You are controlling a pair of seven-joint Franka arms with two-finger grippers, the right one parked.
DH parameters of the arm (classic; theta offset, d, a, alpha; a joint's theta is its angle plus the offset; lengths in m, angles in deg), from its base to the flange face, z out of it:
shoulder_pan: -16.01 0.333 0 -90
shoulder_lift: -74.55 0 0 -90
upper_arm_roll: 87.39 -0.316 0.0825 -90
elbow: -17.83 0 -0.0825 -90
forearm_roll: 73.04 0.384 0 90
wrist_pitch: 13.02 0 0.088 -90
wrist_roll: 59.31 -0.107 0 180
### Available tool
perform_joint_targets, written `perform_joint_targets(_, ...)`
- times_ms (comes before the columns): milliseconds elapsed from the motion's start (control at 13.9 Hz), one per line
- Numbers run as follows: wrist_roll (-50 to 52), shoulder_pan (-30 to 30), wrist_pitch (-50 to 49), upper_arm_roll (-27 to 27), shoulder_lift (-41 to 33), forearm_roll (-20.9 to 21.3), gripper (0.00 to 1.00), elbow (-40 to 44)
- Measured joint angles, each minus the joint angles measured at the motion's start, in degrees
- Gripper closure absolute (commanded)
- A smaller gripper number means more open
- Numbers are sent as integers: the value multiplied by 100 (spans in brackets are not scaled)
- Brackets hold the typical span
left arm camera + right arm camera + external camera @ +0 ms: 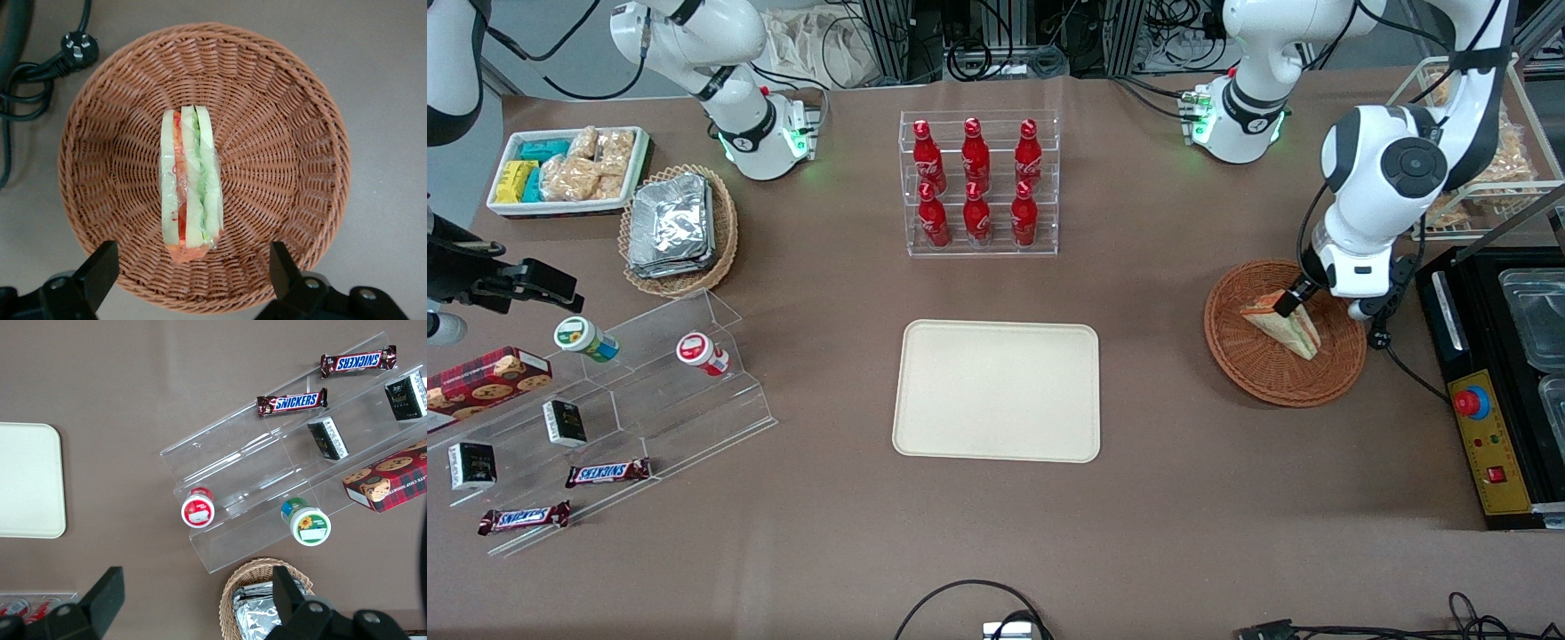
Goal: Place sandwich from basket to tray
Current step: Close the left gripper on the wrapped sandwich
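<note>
The sandwich (190,181) lay on edge in the middle of the basket (287,113), its bread and filling layers facing up, clear wrap around it; the hand (193,270) hung just above the basket with its fingers (100,267) spread wide, one to each side of the wedge and touching nothing. In the front view the hand (1288,300) sat over the part of the sandwich (1285,324) farther from the camera, and the basket (1263,373) rested toward the working arm's end of the surface (1183,524) — a plain brown-covered top. A black plug and cable (73,50) lay on the surface just beside the basket.

The tray (998,391) lay bare in the middle of the surface, well apart from the basket; farther from the camera than the tray stood a clear rack of red bottles (978,182). Toward the working arm's end sat a black machine with a red button (1480,418) and a wire rack holding bagged snacks (1516,151).

Toward the parked arm's end stood a clear stepped stand (649,400) with two small cups, dark little boxes, Snickers bars (607,472) and a cookie box (485,378); farther from the camera — a tan basket of foil packets (676,227) and a white bin of snacks (569,169). Cables and metal framing lined the room's edge past the arm bases.
</note>
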Motion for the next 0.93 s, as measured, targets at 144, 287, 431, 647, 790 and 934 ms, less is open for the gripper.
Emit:
perform_joint_targets(144, 35, 3, 330, -6, 173, 0, 0, -123)
perform_joint_targets(287, 65, 46, 547, -13, 334, 0, 0, -197)
perform_joint_targets(431, 73, 98, 713, -37, 463, 0, 0, -232)
perform_joint_targets(647, 76, 187, 928, -42, 622, 0, 0, -255)
perform_joint_targets(790, 76, 201, 1110, -42, 712, 0, 0, -313)
perform_joint_targets(934, 76, 201, 1265, -42, 807, 0, 4, -365)
